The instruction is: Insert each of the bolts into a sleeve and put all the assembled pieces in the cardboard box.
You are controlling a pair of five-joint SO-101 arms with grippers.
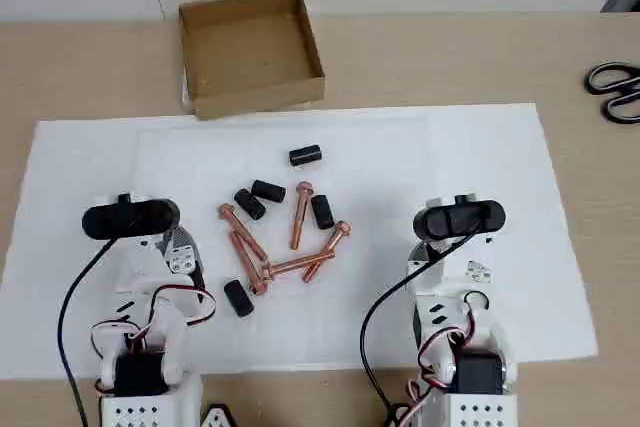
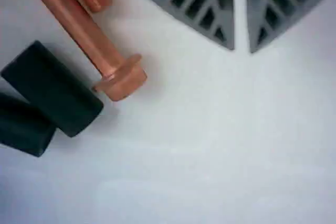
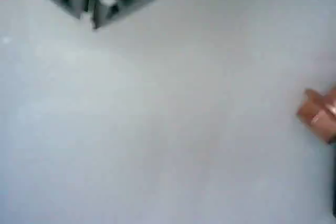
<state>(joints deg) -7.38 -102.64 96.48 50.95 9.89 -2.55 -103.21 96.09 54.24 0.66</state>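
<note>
Left tool (image 2: 240,46) closed, empty. Right tool (image 3: 90,20) closed, empty. Copper bolts (image 1: 300,215) and black sleeves (image 1: 268,190) clustered mid-sheet on white paper (image 1: 480,157). Cardboard box (image 1: 258,99) well beyond. Risk: bolts overlap, so picking one likely drags neighbours. Round sleeves may roll off.

left arm (image 1: 140,282) folded low | left gripper (image 2: 240,47) nearly closed | right arm (image 1: 455,282) folded low | right gripper (image 3: 89,18) closed tight
</note>
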